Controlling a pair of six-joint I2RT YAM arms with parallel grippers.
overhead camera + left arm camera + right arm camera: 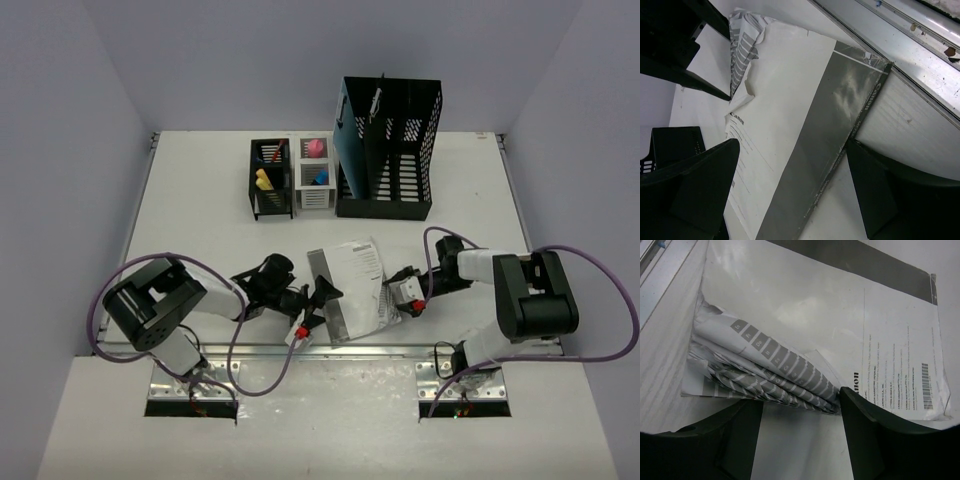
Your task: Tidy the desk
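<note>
Top view: the desk (200,240) is a white rectangle between lilac walls (70,180). Its long axis runs left to right, parallel to the metal rail (380,352) on its near edge, where the arm bases stand. At the far side, from left to right, stand a black pen holder (270,180), a white holder (314,176) and a tall black file rack (388,150).

A clear-sleeved packet (355,290) of printed papers lies flat at the near centre, close to the rail. Its long axis runs roughly far to near, its near end skewed slightly right, and a grey strip runs along its left edge.

The left gripper (317,308) sits low at the packet's left edge. In the left wrist view its fingers (695,190) are spread apart, with the grey strip lying between them. The right gripper (393,297) sits at the packet's right edge. Its fingers (890,440) are also apart, with the folded sheets just ahead of the gap.
</note>
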